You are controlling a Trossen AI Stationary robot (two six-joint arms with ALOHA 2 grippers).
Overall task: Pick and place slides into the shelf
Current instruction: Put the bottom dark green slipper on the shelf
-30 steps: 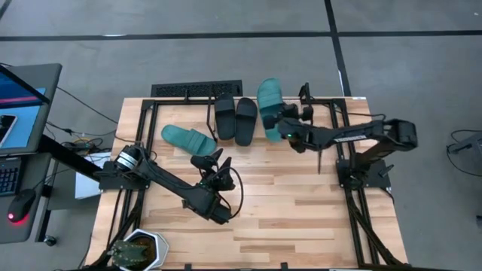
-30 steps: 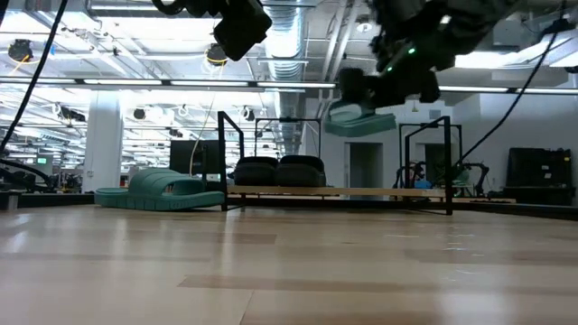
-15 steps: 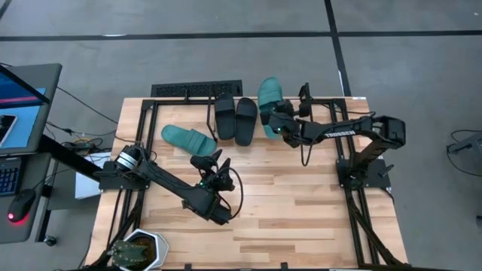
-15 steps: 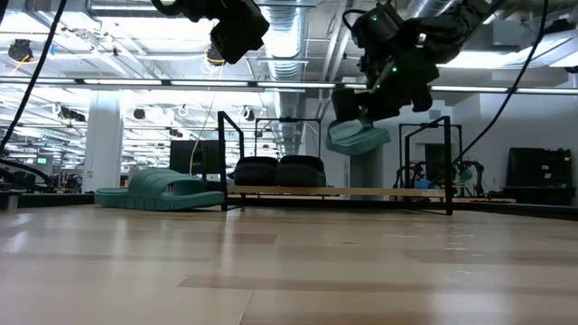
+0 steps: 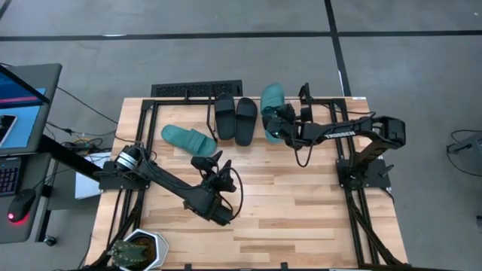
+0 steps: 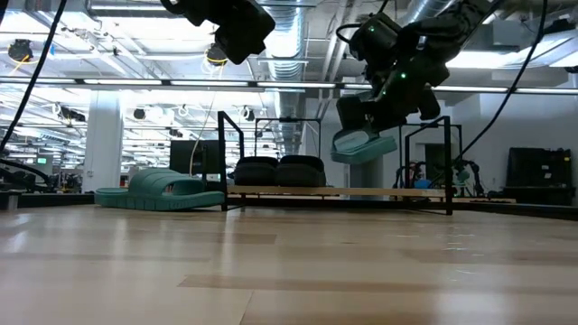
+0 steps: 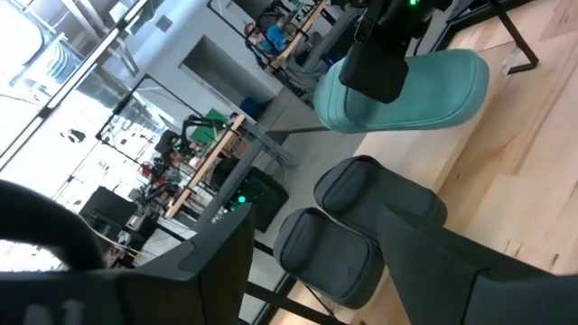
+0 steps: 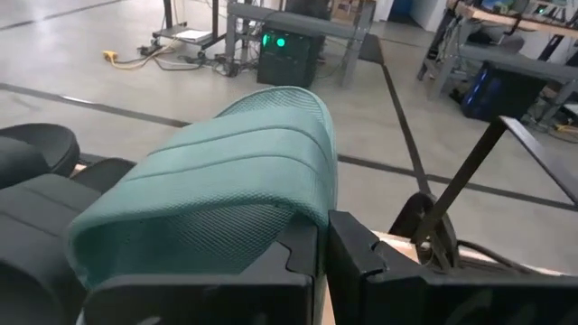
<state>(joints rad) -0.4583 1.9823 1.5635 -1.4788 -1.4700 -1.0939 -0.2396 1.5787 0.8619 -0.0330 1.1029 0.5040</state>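
Observation:
One teal slide [image 5: 271, 98] [image 6: 364, 144] hangs in my right gripper [image 5: 276, 126] [image 6: 366, 122], above the shelf [image 6: 449, 162] and just right of two black slides [image 5: 225, 117] [image 5: 246, 120]. Those two rest sole-down side by side on the shelf's wooden board. The other teal slide [image 5: 188, 139] [image 6: 163, 190] lies sole-down on the table, left of the shelf. My left gripper [image 5: 213, 162] is open, raised over the table's middle and touching nothing. My right gripper is shut on the teal slide [image 8: 217, 190] near one end, beside its wide strap [image 8: 298, 212]. The fingers [image 8: 361, 262] hide the exact spot. They come from the table's near right side, slanting down. The slide is lifted clear, tilted, above the shelf.
A black slotted grille [image 5: 196, 90] lies beyond the table's far edge. A laptop [image 5: 22, 105] and cables sit off the left side, and a cactus in a white pot at the near left corner. Bare wood [image 5: 301, 203] fills the near half.
My right gripper has moved toward the table's left and far edge and come down, still shut on the teal slide. The slide has sunk closer to the shelf beside the black pair and tipped from level to tilted.

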